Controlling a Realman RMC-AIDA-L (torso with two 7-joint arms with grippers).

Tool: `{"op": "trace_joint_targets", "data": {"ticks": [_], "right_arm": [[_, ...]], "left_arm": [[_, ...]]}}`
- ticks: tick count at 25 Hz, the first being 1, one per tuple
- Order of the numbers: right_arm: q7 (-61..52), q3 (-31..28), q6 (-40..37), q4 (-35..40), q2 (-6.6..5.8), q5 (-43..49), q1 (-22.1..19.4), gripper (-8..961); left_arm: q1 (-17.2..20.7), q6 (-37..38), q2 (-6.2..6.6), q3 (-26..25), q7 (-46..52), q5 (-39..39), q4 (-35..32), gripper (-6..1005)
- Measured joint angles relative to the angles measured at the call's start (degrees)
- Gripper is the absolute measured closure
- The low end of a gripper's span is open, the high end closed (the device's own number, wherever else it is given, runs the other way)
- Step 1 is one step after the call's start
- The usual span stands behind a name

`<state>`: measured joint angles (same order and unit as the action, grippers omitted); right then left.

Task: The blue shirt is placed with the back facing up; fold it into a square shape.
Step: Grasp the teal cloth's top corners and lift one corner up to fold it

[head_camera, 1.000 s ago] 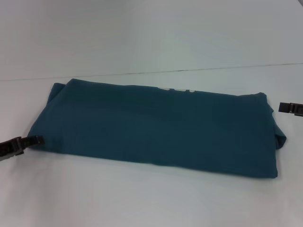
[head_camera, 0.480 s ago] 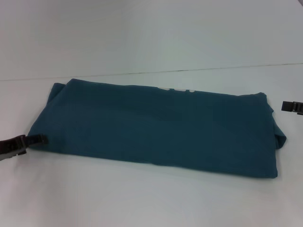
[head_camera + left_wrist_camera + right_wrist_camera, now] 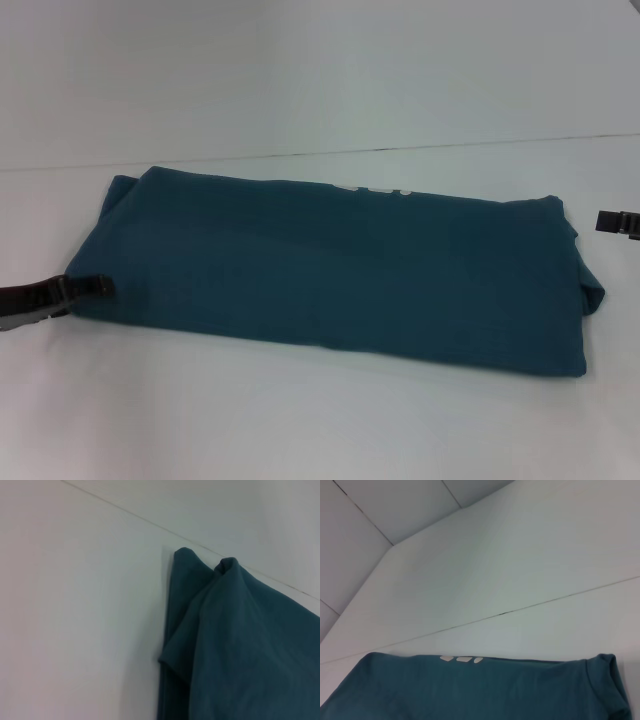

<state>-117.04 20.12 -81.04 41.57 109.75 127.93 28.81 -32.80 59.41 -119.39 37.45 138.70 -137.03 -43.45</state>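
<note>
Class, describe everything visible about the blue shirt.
The blue shirt is dark teal, soft cotton-like cloth, folded into a long band lying flat on the white table. Bits of white lettering peek at its far edge. Its ends are bunched. The left claw touches its left end; the right claw sits apart.

A plain test room or laboratory is suggested: only a wide, smooth white table (image 3: 300, 420) and bare pale wall panels (image 3: 395, 510) with thin seams are seen.

Plain teal-blue shirt (image 3: 330, 270) with white lettering (image 3: 372, 188) on white table (image 3: 300, 420).
</note>
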Motion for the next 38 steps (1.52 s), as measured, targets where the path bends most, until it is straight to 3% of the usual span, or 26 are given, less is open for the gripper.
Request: {"op": "trace_joint_targets", "data": {"ticks": [34,38], "right_arm": [[0.38,-0.63,0.12,0.0,0.02,-0.66,-0.16,83],[0.39,-0.79,-0.03,0.0,0.02,-0.66,-0.23,83]], "left_arm": [[-1.63,-2.43,-0.25,0.24,-0.79,-1.15,0.49,180],[-1.53,-2.35,-0.31,1.0,-1.38,-1.22,0.14,226]]}}
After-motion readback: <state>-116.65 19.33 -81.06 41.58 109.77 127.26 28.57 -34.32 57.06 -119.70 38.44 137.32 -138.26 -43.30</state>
